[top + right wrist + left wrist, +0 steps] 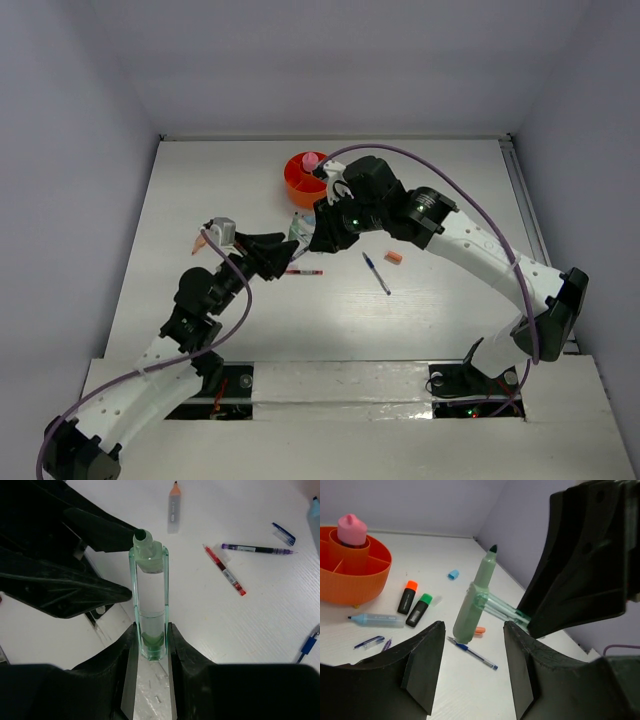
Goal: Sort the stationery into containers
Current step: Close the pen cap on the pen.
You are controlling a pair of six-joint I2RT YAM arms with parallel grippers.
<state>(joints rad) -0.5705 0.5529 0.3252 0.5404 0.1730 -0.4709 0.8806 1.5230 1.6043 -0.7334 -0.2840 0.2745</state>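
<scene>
From the left wrist, the white table [445,555] carries an orange cup [370,587] with dividers at the far left. A pink bottle [352,529] stands in its middle compartment. Just beside the cup an orange-capped marker [407,596] and a green-capped marker [420,609] lie side by side. A light-blue marker [377,620] lies in front of them, and a short blue pen [368,642] and a purple pen [386,644] lie nearer. A light-blue cap [453,574] sits apart, farther back. A long blue pen [472,653] and a peach piece [480,630] lie on the table under the green marker [472,605]. That marker hangs tilted above the table, dark nib up. The right gripper [520,616] pinches it at mid-length between clear prongs [500,609] that run out of its black jaws. The left gripper [473,625] stands about half open. The marker's lower end shows in its gap, with table visible on both sides and no contact.

From the right wrist, a grey marker [173,507] with an orange tip, a red pen [224,570] and the purple pen lie on the table beyond. The green marker is seen lengthwise, clamped between the prongs. The left gripper's dark fingers [75,592] reach in from the left, one by the nib and one lower. I cannot tell whether they touch it.

From above, the cup sits at the far middle of the table and the two grippers meet just in front of it. The red pen lies by the left gripper. The long blue pen and the peach piece lie to the right. The green marker shows as a small pale-green shape between the grippers.
</scene>
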